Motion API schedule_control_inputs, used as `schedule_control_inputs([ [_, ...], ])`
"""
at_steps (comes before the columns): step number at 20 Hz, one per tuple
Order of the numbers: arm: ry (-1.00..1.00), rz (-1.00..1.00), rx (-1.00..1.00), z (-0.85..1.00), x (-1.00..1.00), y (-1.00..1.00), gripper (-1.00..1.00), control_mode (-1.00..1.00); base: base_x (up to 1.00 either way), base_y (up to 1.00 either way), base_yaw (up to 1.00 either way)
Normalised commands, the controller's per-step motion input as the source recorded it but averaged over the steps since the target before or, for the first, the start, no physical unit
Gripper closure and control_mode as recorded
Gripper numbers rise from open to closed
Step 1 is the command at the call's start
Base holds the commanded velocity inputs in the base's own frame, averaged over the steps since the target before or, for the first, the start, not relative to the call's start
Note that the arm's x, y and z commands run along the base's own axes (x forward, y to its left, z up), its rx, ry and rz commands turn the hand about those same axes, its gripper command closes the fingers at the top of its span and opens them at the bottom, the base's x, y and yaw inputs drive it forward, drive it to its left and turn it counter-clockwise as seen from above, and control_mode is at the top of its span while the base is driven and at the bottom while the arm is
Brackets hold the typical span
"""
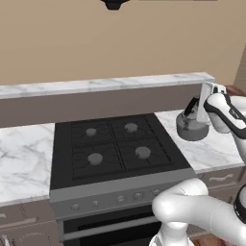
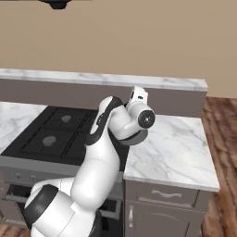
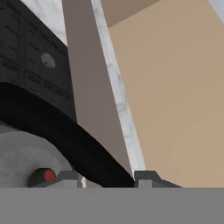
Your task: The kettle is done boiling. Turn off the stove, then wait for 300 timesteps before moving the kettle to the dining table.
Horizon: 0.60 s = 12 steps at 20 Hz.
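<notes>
The kettle is held above the marble counter just right of the stove, off the burners and close under the raised ledge. Its grey body and black arched handle loom large in the hand view, with the handle running between the two finger tips at the bottom edge and a small red knob on the lid below it.

The gripper is nearly closed, and the handle passing between the tips suggests it has hold of the kettle by that handle; the exact contact is hidden at the frame's edge. Judging from this, the step in hand is carrying the kettle: it is already clear of the stove, and the move to the dining table is under way or about to start. Whether the knobs are turned off cannot be read from these views.

The next move calls for keeping the kettle level in a carry toward the table, probably with the base driving.

The arm reaches forward and right from the base, elbow bent over the stove's right edge, wrist tilted down to the kettle from above.
</notes>
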Motion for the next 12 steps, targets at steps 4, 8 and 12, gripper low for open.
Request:
schedule_control_inputs([
  [4,0.0,0.0,0.0,0.0,0.0,0.0,1.0,1.0,-0.19,-0.58,-0.04],
  [8,0.0,0.0,0.0,0.0,0.0,0.0,1.0,1.0,-0.17,-0.55,-0.03],
  [12,0.0,0.0,0.0,0.0,0.0,0.0,1.0,1.0,-0.15,-0.58,-0.03],
])
